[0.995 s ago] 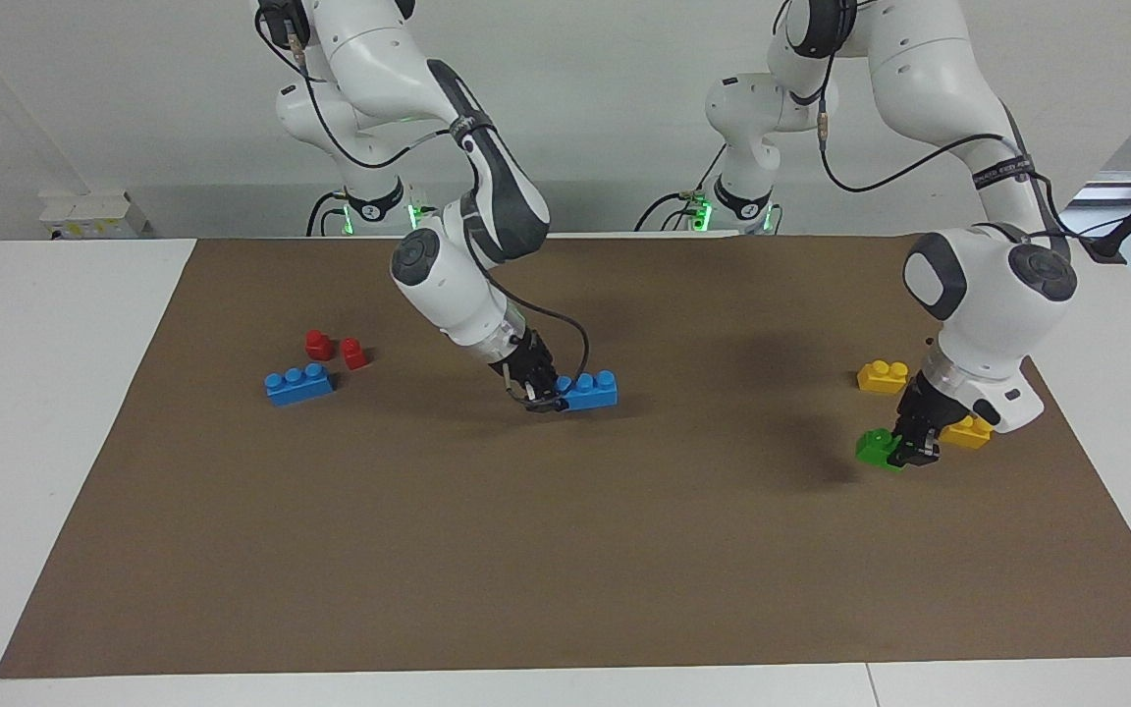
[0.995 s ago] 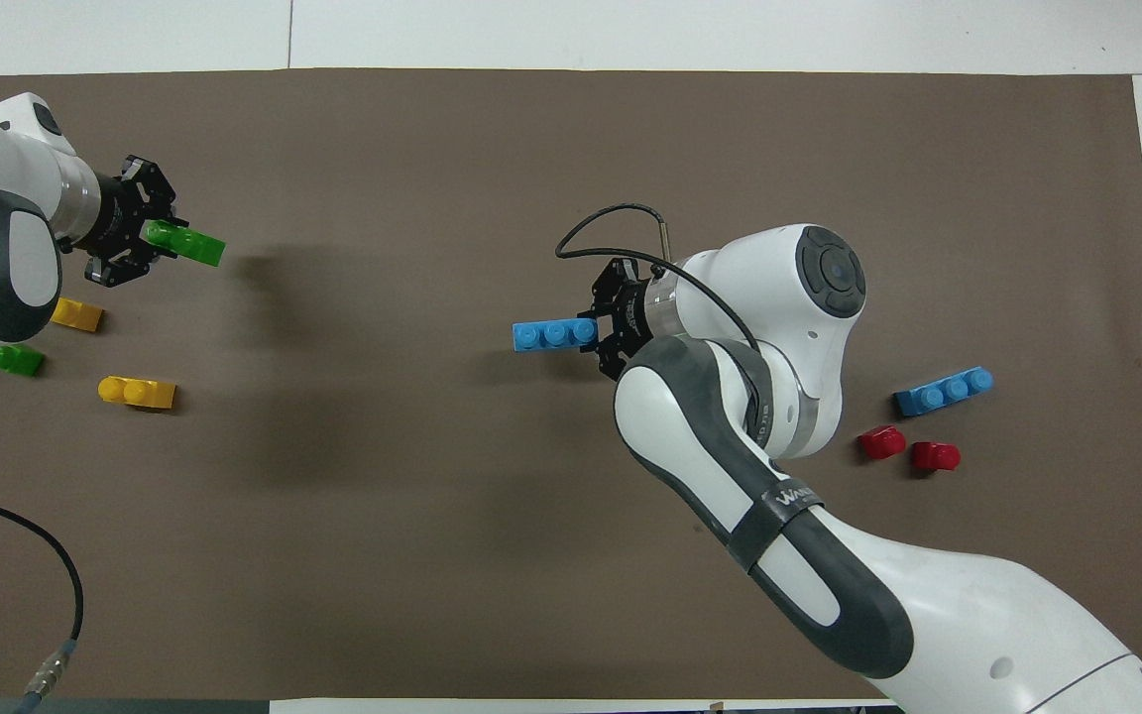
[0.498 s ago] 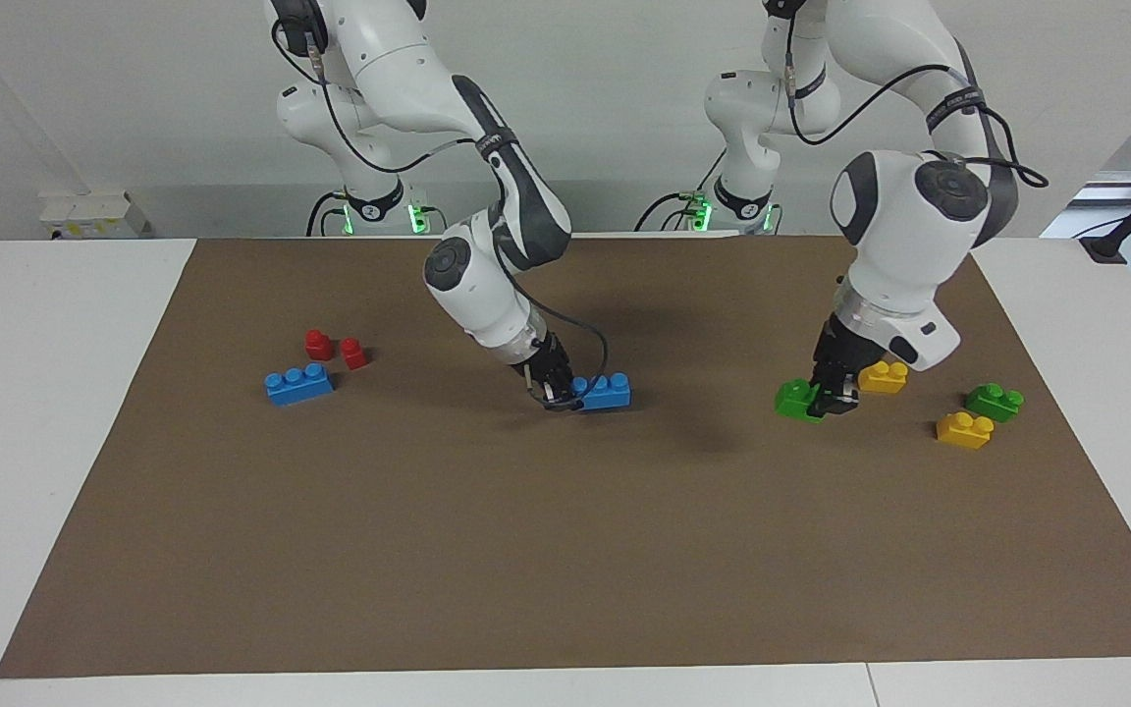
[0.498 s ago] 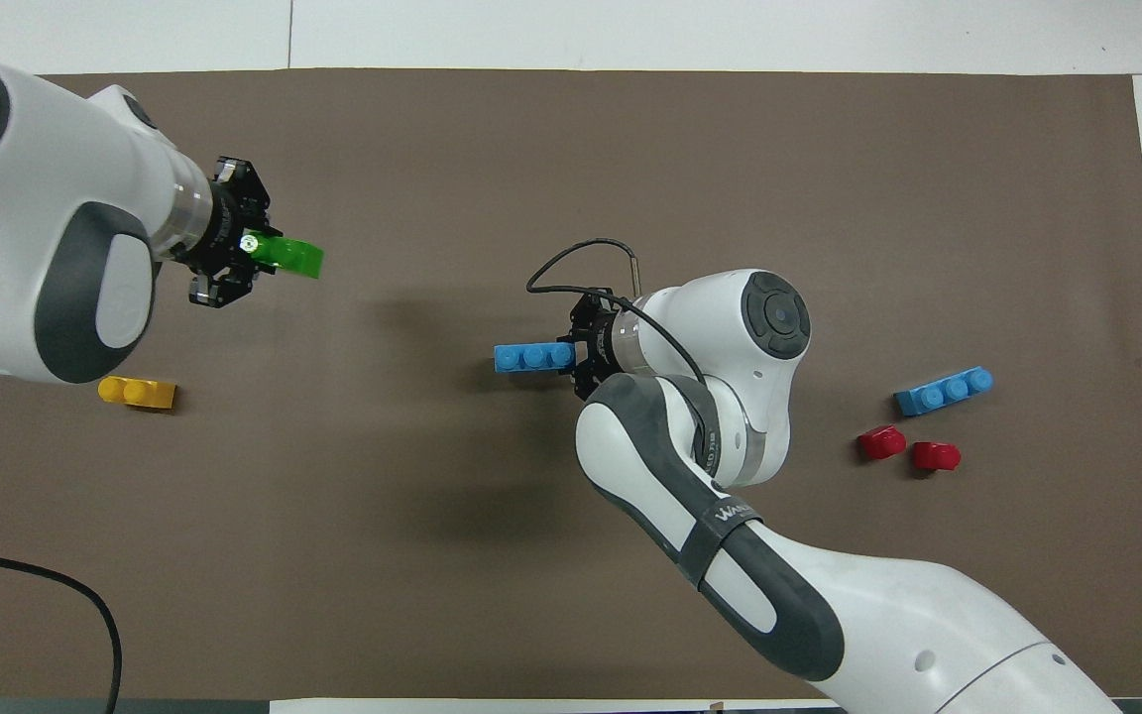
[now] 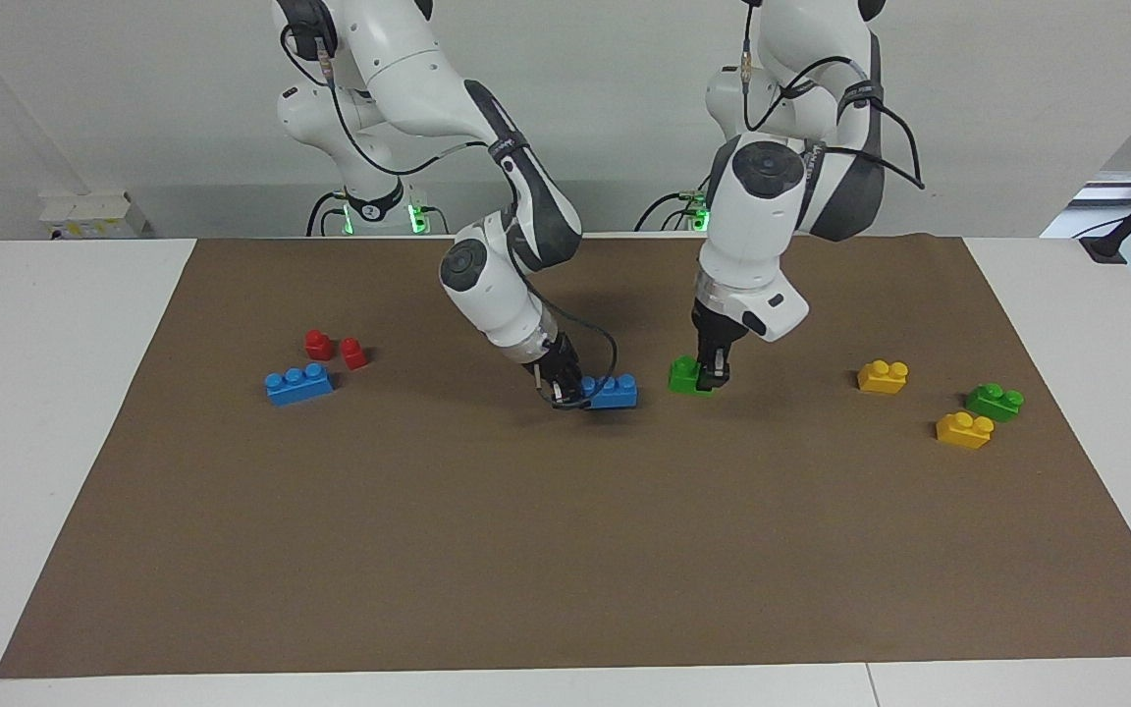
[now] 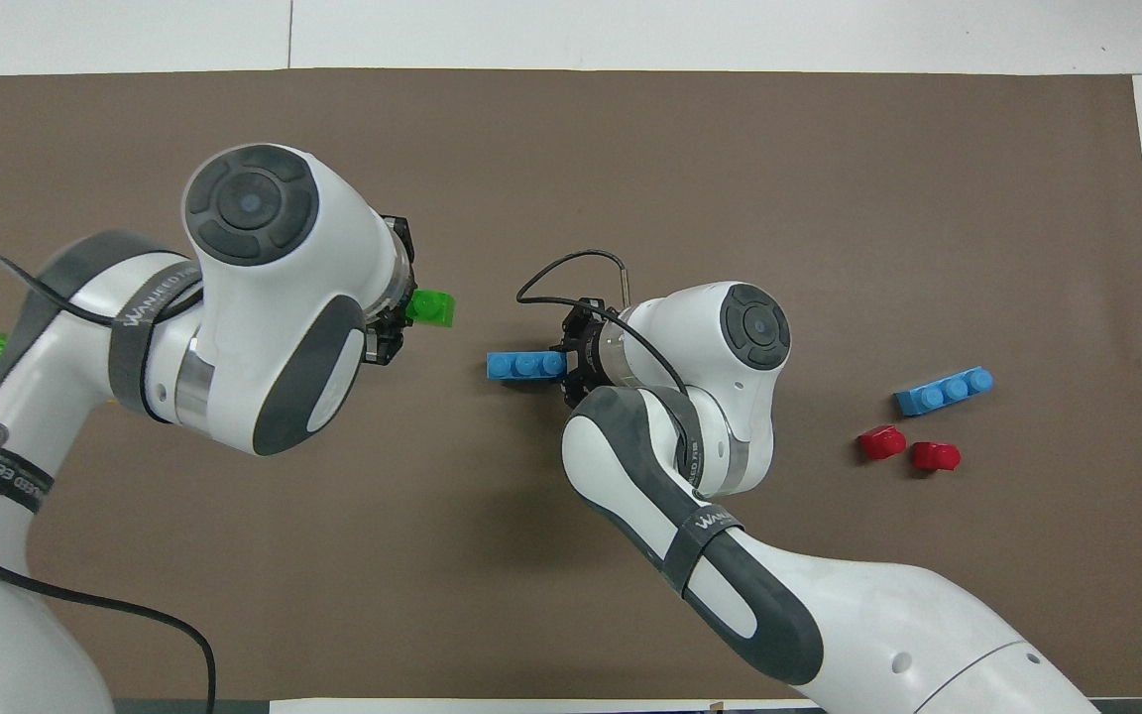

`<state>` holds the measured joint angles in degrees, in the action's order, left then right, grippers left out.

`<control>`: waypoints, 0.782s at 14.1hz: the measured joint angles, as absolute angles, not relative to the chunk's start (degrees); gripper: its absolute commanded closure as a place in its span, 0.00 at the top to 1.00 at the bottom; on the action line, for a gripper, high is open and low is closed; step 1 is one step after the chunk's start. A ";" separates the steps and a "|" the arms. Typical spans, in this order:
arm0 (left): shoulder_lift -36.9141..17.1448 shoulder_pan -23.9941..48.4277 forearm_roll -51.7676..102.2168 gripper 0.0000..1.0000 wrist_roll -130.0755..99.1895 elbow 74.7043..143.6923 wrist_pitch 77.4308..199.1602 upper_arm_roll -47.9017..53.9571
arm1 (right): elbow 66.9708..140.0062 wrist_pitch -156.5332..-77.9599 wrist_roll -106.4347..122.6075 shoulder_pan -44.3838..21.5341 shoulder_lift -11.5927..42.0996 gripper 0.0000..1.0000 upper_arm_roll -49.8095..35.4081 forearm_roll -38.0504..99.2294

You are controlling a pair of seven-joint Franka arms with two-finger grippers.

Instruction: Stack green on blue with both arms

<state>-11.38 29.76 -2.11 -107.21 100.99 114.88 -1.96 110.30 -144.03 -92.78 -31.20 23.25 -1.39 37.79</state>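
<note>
My right gripper (image 5: pixel 566 390) is shut on one end of a blue three-stud brick (image 5: pixel 611 391) and holds it low at the middle of the brown mat (image 5: pixel 565 550). It also shows in the overhead view (image 6: pixel 525 365). My left gripper (image 5: pixel 712 374) is shut on a green two-stud brick (image 5: pixel 686 375), well above the mat, a short gap from the blue brick on the left arm's side. The green brick also shows in the overhead view (image 6: pixel 431 308). I cannot tell whether the blue brick touches the mat.
A second blue brick (image 5: pixel 299 383) and two small red pieces (image 5: pixel 318 344) lie toward the right arm's end. A second green brick (image 5: pixel 995 401) and two yellow bricks (image 5: pixel 883 376) (image 5: pixel 964 429) lie toward the left arm's end.
My left gripper has carried the green brick from the left arm's end to the middle, close to the blue brick. My right gripper has shifted the blue brick slightly toward it.
</note>
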 measured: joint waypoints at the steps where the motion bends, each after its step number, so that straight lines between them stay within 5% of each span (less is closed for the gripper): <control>1: -11.28 31.00 -2.57 0.00 -109.70 101.91 115.22 -1.95 | 110.43 -144.03 -92.86 -31.31 23.35 0.00 -1.39 37.79; 11: -11.27 36.58 -4.66 0.00 -121.39 110.39 124.50 -1.94 | 111.17 -144.12 -96.55 -31.81 23.73 0.00 -1.25 35.59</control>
<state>-11.27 36.58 -4.66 -121.39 110.39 124.50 -1.94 111.17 -144.12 -96.55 -31.81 23.73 -1.25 35.59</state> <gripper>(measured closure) 0.661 0.652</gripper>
